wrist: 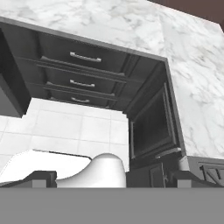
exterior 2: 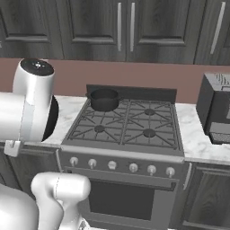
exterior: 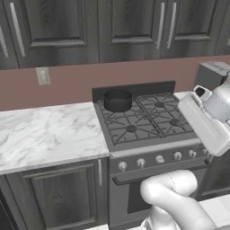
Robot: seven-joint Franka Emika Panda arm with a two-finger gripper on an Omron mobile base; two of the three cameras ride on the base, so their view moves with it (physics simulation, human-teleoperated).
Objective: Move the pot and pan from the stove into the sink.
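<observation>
Waiting on the stove [exterior: 148,119]: only the pot is left.
The pot [exterior: 117,100] sits on the back-left burner, apparently untouched; whether the gripper [wrist: 112,177] fingers are open or closed cannot be told.

3 cameras: 2 on the base, 1 on the hand.

My left base view looks forward and down at the stove [exterior: 148,121] from its left, with a long run of worktop [exterior: 45,132]. My right base view faces the same stove [exterior 2: 126,123] from nearer its right. My hand view looks down over a worktop corner [wrist: 192,65], drawers [wrist: 83,72] and floor [wrist: 65,131].
</observation>
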